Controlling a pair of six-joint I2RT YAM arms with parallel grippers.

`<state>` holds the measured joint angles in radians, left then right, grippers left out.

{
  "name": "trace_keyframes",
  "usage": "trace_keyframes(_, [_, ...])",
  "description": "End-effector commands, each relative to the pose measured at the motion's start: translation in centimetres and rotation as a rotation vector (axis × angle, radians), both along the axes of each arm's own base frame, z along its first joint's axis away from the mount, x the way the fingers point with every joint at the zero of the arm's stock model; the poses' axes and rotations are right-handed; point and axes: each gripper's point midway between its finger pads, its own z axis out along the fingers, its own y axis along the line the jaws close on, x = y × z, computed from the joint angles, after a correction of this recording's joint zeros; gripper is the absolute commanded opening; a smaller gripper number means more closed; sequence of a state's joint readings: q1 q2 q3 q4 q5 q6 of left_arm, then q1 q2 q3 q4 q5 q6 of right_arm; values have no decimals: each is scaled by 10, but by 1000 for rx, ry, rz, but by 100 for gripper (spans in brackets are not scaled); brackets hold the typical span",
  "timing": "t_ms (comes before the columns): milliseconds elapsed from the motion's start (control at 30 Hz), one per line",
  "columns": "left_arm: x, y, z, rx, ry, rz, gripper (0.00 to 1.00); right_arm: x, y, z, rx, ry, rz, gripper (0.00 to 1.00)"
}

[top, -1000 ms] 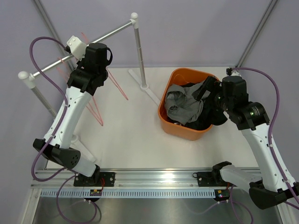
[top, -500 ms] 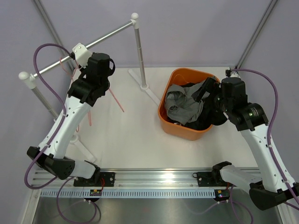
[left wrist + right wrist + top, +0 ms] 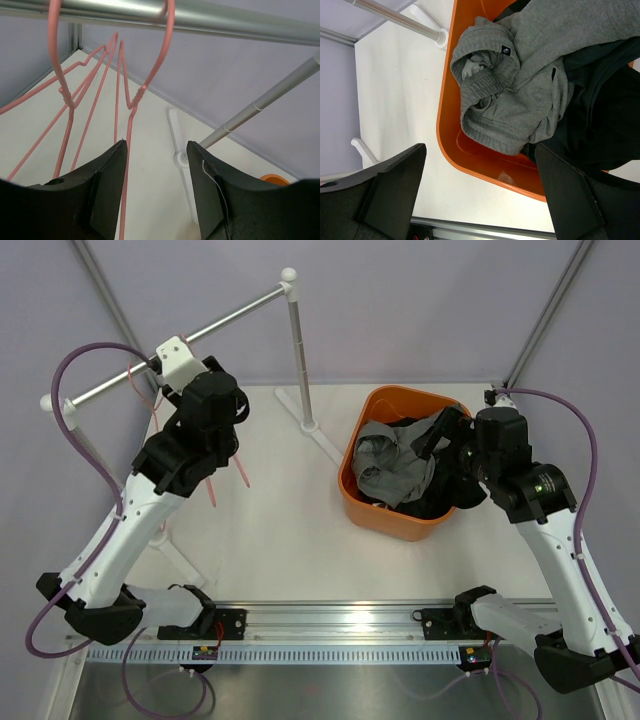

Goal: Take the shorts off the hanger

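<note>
Mid-grey shorts (image 3: 385, 468) (image 3: 520, 95) lie crumpled on top of dark shorts (image 3: 440, 490) (image 3: 605, 100) inside the orange basket (image 3: 375, 515) (image 3: 445, 135). My right gripper (image 3: 480, 150) hovers open over the basket with nothing between its fingers. Bare pink wire hangers (image 3: 132, 100) (image 3: 215, 492) hang by their hooks from the metal rail (image 3: 225, 22) (image 3: 230, 320). My left gripper (image 3: 156, 145) sits just below the rail, open and empty. One hanger wire runs close beside its left finger (image 3: 107, 175).
The rail's upright post (image 3: 300, 360) (image 3: 260, 102) stands on a white foot (image 3: 315, 430) between the hangers and the basket. A second rail end (image 3: 55, 405) is at the far left. Purple cables loop off both arms.
The left gripper's jaws have opened and its wrist has shifted right and nearer along the rail. The pink hangers now hang steeper under the rail. The right arm has not moved.
</note>
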<state>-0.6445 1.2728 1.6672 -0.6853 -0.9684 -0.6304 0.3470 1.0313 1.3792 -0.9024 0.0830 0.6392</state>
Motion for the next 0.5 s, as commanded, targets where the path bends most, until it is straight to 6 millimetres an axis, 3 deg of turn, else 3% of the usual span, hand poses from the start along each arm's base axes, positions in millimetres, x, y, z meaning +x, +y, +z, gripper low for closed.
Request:
trace_keyframes(0, [-16, 6, 17, 24, -48, 13, 56, -2, 4, 14, 13, -57, 29, 99])
trace_keyframes(167, [-38, -24, 23, 139, -69, -214, 57, -9, -8, 19, -22, -99, 6, 99])
trace_keyframes(267, [-58, -60, 25, 200, -96, -489, 63, -18, -15, 22, -33, -141, 0, 99])
trace_keyframes(333, [-75, -90, 14, 238, -84, -705, 66, -25, -21, 23, -42, -167, -11, 99])
trace_keyframes(400, [-96, -104, 1, 262, -72, -857, 68, -33, -27, 27, -50, -195, -21, 99])
trace_keyframes(433, [-104, -110, -6, 269, -71, -910, 72, -35, -31, 26, -59, -203, -33, 99])
trace_keyframes(467, [-116, -113, -21, 278, -73, -984, 93, -40, -35, 32, -57, -234, -37, 99])
